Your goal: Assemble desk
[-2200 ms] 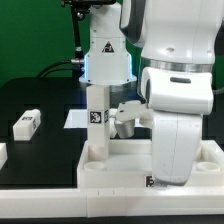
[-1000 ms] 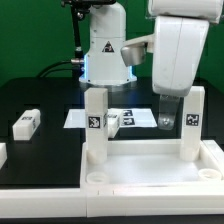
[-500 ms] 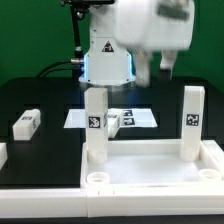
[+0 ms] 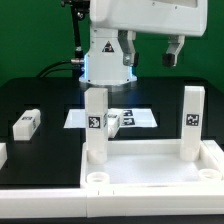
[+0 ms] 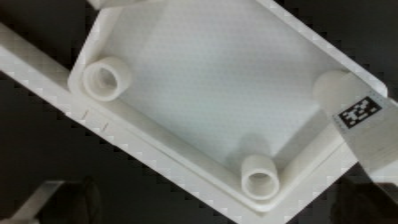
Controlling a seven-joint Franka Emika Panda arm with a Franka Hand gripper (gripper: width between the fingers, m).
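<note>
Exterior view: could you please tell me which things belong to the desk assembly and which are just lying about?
Job: panel; standing leg at the exterior view's left; standing leg at its right; two loose legs lying flat.
Lying about: marker board.

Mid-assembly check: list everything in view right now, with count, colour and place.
desk panel: one, white, rimmed, front of the table.
upright legs: two, white with black-and-white tags, standing at the panel's far corners.
empty sockets: two, white, in the panel's near corners.
loose legs: two, white, one lying on the table at the exterior view's left, one behind the left standing leg.
cut-off piece: one, white, at the exterior view's left edge; unidentifiable.
marker board: one, white with tags, flat behind the panel.
table: one, black.
robot arm: one, white, above the panel's far side; jaws open, empty.
</note>
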